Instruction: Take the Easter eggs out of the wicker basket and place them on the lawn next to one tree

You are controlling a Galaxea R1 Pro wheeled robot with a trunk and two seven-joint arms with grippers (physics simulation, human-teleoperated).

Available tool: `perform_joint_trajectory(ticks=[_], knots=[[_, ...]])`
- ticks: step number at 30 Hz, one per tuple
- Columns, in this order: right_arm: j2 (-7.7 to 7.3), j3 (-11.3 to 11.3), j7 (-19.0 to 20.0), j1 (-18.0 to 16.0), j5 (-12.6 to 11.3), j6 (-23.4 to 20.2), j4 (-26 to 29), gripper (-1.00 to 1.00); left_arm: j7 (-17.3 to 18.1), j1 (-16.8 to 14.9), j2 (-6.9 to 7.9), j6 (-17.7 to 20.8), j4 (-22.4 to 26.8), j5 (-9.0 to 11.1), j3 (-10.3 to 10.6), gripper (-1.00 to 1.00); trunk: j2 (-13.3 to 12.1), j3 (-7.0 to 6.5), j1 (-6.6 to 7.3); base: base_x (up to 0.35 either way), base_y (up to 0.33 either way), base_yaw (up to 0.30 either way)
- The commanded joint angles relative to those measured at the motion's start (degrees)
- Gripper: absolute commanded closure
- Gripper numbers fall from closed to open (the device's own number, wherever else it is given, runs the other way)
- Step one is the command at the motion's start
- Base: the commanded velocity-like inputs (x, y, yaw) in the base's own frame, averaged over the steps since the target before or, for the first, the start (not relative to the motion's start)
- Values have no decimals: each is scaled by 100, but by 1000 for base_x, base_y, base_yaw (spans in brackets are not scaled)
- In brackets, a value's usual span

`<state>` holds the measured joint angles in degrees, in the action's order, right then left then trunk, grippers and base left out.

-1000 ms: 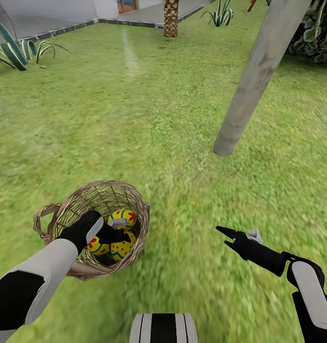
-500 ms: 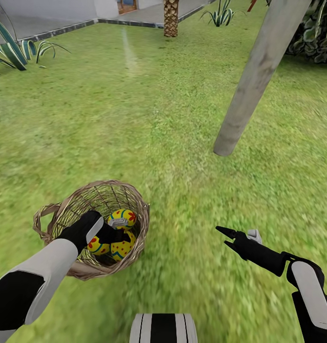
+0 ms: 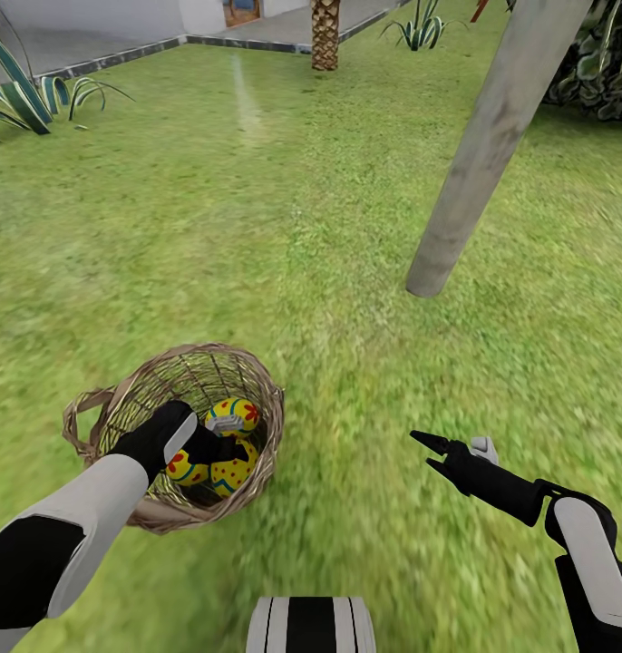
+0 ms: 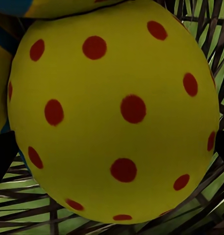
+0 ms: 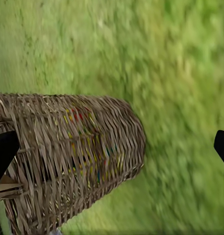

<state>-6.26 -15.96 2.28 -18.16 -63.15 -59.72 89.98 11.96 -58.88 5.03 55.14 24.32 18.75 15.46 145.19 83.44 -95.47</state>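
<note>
The wicker basket (image 3: 261, 385) stands on the lawn (image 3: 257, 227) at the lower left. In it lie three Easter eggs (image 3: 231, 414) (image 3: 186, 469) (image 3: 231, 473). My left gripper (image 3: 222, 444) reaches down among them. Seen from the left wrist, it is open, with a yellow red-dotted egg (image 4: 116, 112) between its dark fingers (image 4: 1, 156); whether they touch it I cannot tell. My right gripper (image 3: 423, 451) hovers open and empty over grass to the right of the basket. From the right wrist, the basket's woven wall (image 5: 77, 152) is close. The tree trunk (image 3: 492, 145), pale grey, leans up at the right.
A scaly brown palm trunk (image 3: 325, 36) stands far back by the grey paving (image 3: 93, 45). Spiky striped plants (image 3: 25, 95) grow at the far left, another (image 3: 420, 32) at the back. Dark foliage (image 3: 606, 73) fills the top right corner. Grass lies between basket and tree.
</note>
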Motion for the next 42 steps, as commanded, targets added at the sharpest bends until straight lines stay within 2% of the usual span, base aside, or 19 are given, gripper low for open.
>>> perform_joint_trajectory(ticks=[1,10,25,34,42], knots=[[1,-5,21,-3,22,-28,2,-100,24,-1,7,21,3,6,45,100,1,4,1,0,0,0],[2,3,19,-3,22,-28,2,-100,51,-1,8,42,1,9,40,100,-4,-85,11,0,0,0],[2,5,10,-3,22,-28,2,-100,78,-1,15,58,-24,15,45,100,-5,-107,14,0,0,0],[2,5,10,-3,22,-28,2,-100,87,-1,16,64,-27,15,45,100,-13,-240,29,0,0,0],[2,5,10,-3,22,-28,2,-100,87,-1,14,67,-14,15,45,100,-16,-284,34,0,0,0]])
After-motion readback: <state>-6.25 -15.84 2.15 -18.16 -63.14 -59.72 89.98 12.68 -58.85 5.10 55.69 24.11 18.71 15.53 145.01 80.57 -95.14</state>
